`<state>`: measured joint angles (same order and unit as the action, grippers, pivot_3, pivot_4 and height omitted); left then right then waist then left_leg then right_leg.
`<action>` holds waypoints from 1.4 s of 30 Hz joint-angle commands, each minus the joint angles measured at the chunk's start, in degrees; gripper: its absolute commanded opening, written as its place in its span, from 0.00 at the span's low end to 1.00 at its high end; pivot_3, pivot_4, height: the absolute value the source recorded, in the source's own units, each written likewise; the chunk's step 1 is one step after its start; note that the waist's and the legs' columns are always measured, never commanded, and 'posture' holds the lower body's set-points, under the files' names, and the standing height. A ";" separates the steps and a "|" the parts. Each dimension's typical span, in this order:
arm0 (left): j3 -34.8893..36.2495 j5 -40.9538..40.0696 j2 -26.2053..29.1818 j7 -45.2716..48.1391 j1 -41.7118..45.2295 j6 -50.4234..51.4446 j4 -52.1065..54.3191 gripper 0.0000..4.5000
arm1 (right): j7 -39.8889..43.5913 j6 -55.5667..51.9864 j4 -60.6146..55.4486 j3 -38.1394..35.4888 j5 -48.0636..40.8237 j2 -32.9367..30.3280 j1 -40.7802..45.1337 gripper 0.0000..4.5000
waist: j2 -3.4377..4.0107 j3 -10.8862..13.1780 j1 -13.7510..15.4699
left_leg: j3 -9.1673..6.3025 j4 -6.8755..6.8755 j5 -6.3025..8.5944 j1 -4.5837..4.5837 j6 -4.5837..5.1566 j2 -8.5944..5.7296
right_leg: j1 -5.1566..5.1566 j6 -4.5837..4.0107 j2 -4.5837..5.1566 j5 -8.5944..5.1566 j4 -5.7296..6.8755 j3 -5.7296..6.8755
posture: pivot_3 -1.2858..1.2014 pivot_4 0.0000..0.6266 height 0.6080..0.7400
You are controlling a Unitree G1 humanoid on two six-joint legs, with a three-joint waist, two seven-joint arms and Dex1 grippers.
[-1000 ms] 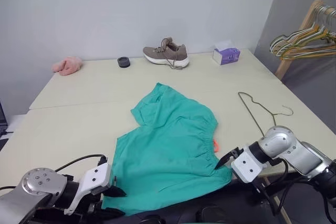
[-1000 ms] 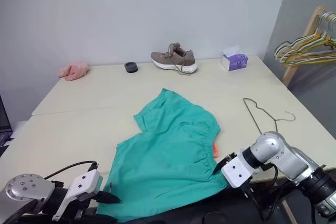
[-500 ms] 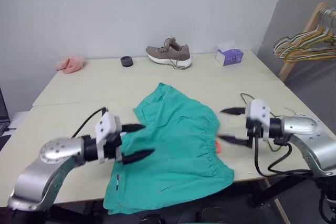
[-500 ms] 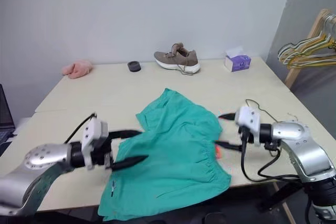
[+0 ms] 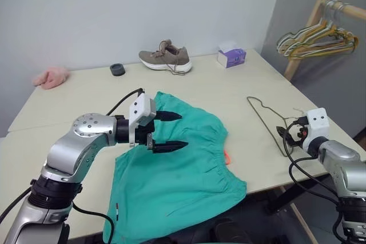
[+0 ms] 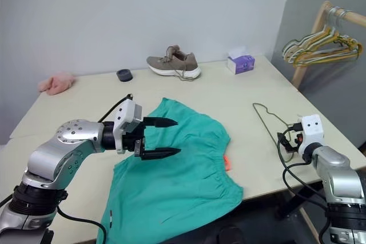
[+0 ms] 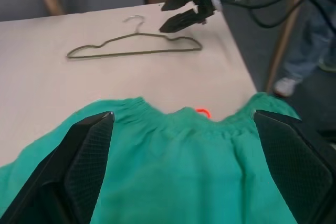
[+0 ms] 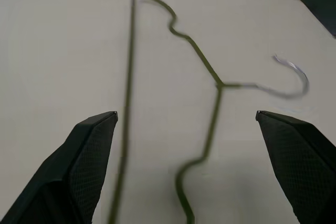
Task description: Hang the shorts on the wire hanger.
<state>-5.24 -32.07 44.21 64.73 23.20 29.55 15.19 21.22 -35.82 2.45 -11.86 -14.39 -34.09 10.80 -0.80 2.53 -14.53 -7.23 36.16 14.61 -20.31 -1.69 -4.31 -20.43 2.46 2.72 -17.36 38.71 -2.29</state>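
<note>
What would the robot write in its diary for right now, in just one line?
left gripper: open, above shorts | right gripper: open, at wire hanger | shorts: flat on table, not hung

One pair of shorts [image 5: 171,170], one wire hanger [image 5: 264,112], one shoe [image 5: 164,59], one tissue box [image 5: 231,57].
</note>
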 commanded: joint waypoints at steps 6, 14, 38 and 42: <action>0.54 1.33 -0.14 1.41 1.15 -1.16 0.36 1.00 | 3.05 -2.22 4.95 2.95 1.56 -1.05 3.05 1.00 | 0.00 0.01 -1.51 | 0.00 0.06 -0.01 0.11 0.01 0.04 | 0.08 0.05 -0.08 0.03 0.07 -0.03 | 0.39 0.00 1.00; 0.62 2.90 -0.23 1.82 0.44 -3.42 -1.01 1.00 | 8.83 -7.52 15.85 5.38 2.11 -2.67 8.43 0.80 | -0.08 -0.04 -1.44 | 0.00 0.14 -0.01 0.40 0.01 0.04 | 0.39 0.12 -0.10 0.06 0.02 -0.04 | 0.39 0.00 1.00; 9.52 6.98 0.48 -4.87 5.56 -4.71 -19.30 1.00 | 19.94 36.05 16.45 21.75 23.21 -13.87 17.50 0.01 | -0.14 -0.07 -1.58 | -0.07 0.20 0.01 0.10 0.01 0.05 | 0.19 0.25 -0.08 0.13 -0.14 0.01 | 0.39 0.00 1.00; 11.05 4.27 1.34 -2.65 8.47 0.81 -23.74 1.00 | 21.63 51.94 12.25 26.26 29.25 -16.16 20.41 0.01 | -0.11 -0.06 -2.43 | -0.16 0.19 0.01 -0.03 -0.01 0.05 | 0.09 0.27 -0.08 0.12 -0.15 0.09 | 0.39 0.00 1.00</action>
<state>4.00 -26.30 44.43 61.07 30.23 28.47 -7.94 42.32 9.72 17.71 13.54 12.77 -49.44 29.69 -0.91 2.47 -16.96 -7.41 36.35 14.62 -20.35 -1.70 -4.28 -20.35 2.74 2.65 -17.24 38.56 -2.18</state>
